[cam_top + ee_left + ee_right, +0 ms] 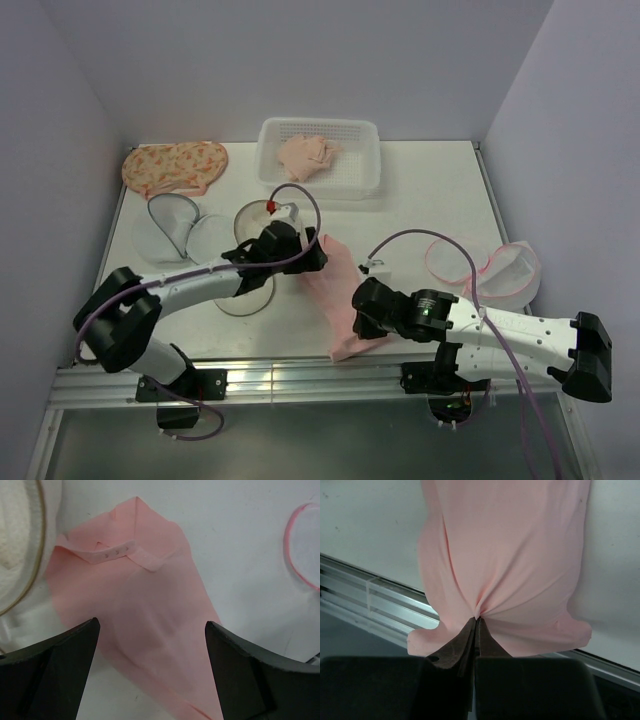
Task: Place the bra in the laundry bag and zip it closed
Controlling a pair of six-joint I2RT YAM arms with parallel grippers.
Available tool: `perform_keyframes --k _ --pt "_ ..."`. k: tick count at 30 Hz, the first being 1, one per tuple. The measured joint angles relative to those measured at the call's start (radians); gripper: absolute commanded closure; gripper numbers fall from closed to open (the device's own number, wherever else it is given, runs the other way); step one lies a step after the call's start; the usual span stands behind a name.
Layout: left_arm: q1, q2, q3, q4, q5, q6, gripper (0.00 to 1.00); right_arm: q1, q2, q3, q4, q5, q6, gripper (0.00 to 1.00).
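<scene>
Table (430,200) white; right wrist view shows bra (505,555) pinched

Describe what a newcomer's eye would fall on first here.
The pink bra stretched mid-table, its near end pinched in the shut right hand. The left hand hovers open over its far end. Behind, a white basket holds another pale garment.
</scene>
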Motion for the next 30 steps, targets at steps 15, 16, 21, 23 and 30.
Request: perform_keyframes --k 15,16,21,23,30 --pt "-0.134 0.188 0.04 0.018 -0.118 -0.011 0.16 -0.103 0.164 0.206 -0.072 0.126 -0.07 1.0" --pt "-0.139 0.19 0.04 0.018 -0.12 -0.011 0.17 -0.127 0.178 0.221 -0.062 0.125 -0.086 1.0" --pt "-0.169 0.211 0.04 0.024 -0.125 -0.019 0.19 -0.22 0.282 0.286 -0.019 0.124 -0.152 1.0" --pt "-0.175 0.221 0.04 0.027 -0.128 -0.026 0.18 -0.242 0.332 0.311 -0.002 0.123 -0.173 1.0" --pt "-0.171 0.22 0.038 0.032 -0.138 -0.051 0.18 -0.285 0.438 0.385 0.017 0.124 -0.221 0.96"
